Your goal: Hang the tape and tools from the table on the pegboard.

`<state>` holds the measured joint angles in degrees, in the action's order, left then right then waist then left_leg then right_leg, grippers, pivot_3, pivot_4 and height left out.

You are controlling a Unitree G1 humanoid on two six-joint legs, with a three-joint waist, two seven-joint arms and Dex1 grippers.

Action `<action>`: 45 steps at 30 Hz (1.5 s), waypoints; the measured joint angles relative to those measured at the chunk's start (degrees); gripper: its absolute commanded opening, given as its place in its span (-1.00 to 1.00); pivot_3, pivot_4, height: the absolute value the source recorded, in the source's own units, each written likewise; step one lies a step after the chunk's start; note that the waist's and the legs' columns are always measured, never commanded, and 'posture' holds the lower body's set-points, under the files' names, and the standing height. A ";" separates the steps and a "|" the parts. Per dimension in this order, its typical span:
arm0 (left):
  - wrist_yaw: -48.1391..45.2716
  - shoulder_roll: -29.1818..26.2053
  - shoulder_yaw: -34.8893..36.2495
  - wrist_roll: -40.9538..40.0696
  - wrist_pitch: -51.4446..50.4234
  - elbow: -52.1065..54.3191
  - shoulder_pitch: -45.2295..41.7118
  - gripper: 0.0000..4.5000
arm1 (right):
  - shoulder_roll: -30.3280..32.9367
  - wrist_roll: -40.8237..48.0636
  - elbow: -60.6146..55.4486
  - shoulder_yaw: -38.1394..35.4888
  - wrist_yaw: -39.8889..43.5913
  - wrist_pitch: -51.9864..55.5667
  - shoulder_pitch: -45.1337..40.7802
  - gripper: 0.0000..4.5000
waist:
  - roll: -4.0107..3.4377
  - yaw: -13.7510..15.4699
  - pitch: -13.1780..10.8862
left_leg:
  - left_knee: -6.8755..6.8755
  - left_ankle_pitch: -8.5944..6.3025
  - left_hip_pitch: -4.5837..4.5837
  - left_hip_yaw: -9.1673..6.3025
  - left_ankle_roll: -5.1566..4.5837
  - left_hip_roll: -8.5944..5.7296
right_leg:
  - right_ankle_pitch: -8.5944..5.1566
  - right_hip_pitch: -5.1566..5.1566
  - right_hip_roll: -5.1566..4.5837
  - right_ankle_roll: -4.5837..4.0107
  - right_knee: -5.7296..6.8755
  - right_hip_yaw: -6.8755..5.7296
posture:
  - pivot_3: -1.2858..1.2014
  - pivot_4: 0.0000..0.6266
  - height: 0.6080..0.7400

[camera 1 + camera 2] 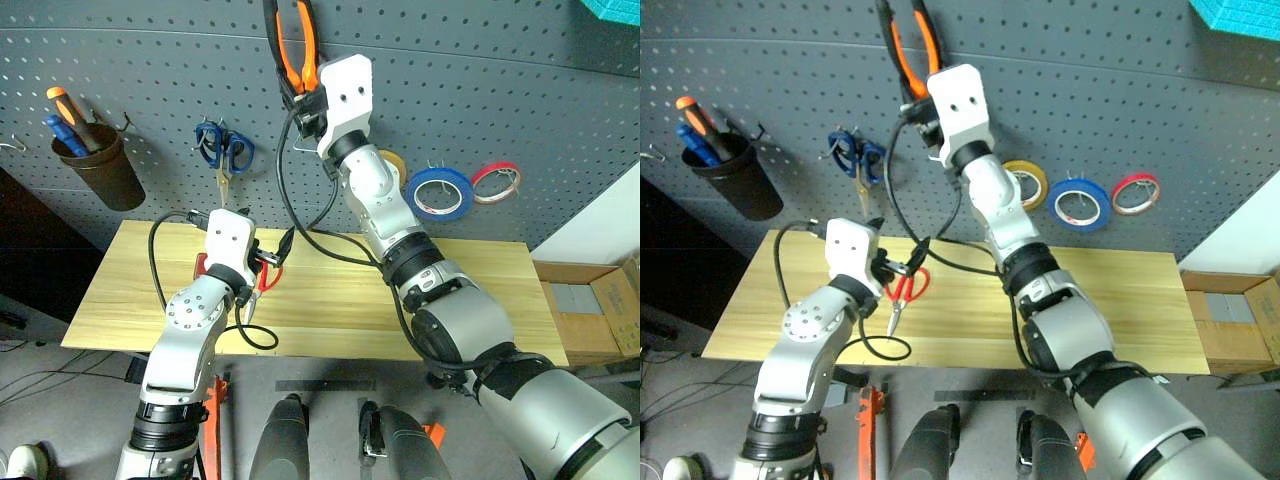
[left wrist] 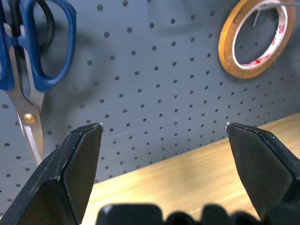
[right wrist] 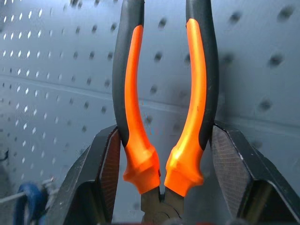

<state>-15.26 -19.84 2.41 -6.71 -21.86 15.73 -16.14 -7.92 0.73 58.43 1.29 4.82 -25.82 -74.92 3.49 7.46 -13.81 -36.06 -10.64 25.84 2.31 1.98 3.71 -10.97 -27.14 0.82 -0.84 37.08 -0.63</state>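
Right wrist view showed the right tool (image 3: 161, 154) clamped on the pliers (image 3: 161, 93) near the joint, orange-and-black handles rising against the pegboard (image 3: 56, 56). In the left eye view the pliers sat at the top centre of the frame, so hanging them looked like the step in hand; next, the handles would need to straddle a free hook before release. The left tool (image 2: 164, 136) stood wide open and empty over the surface (image 1: 470, 290), near the red-handled scissors (image 1: 906, 288) at centre left. The blue tape (image 1: 441, 192) already hung at right.

no readable text, labels, brands or numbers on any object
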 measured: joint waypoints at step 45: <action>1.00 -8.62 14.45 -11.35 -32.96 24.50 -0.15 1.00 | 0.73 -1.94 12.30 -4.90 -5.26 -7.37 -3.74 0.04 | -1.25 4.02 -4.85 | 0.08 0.35 -0.60 -0.69 -0.14 0.03 | -0.32 0.76 -0.02 -0.09 -0.01 -0.19 | 0.48 0.16 1.00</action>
<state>-14.26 -28.46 16.86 -18.06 -54.82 40.23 -16.30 -7.19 -1.22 70.73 -3.61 -0.44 -33.19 -78.66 2.24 11.48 -18.66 -35.99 -10.29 25.24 1.62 1.84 3.74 -11.29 -26.38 0.79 -0.92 37.07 -0.81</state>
